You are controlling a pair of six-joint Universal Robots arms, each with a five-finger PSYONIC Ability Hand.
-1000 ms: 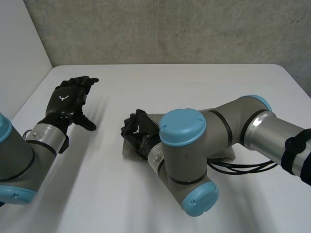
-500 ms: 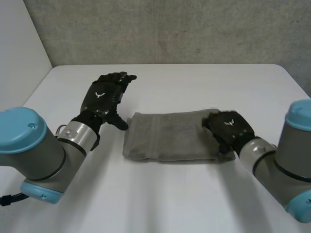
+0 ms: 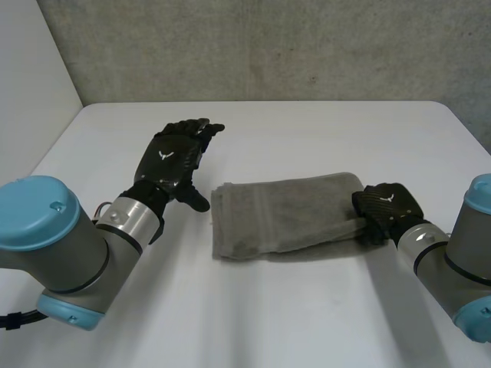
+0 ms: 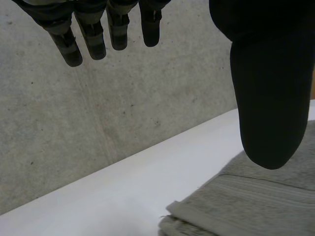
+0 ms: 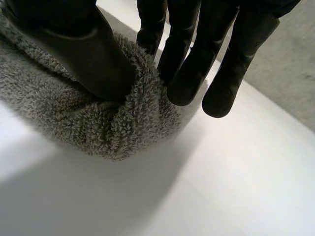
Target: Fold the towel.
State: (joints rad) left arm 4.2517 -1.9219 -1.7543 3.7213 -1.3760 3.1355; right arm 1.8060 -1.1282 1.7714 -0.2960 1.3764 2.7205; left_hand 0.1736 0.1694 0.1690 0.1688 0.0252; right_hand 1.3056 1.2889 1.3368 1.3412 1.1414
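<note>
A grey towel [image 3: 284, 213], folded into a long strip, lies across the middle of the white table [image 3: 307, 130]. My right hand [image 3: 386, 207] is at the towel's right end, where thumb and fingers pinch a bunched fold of the towel [image 5: 123, 118] between them. My left hand [image 3: 173, 159] hovers above the table just left of the towel's left end, fingers [image 4: 93, 34] straight and spread, holding nothing. That left end of the towel [image 4: 246, 196] lies below its thumb.
A grey concrete wall [image 3: 268, 46] runs behind the table's far edge. The table's left edge meets a pale side wall [image 3: 31, 77]. My left arm [image 3: 54, 245] crosses the near left of the table, my right arm [image 3: 460, 268] the near right.
My right hand has shut on the towel's right end and pulled it right, shifting the whole towel that way. My left hand drifted slightly toward the towel, still open.
</note>
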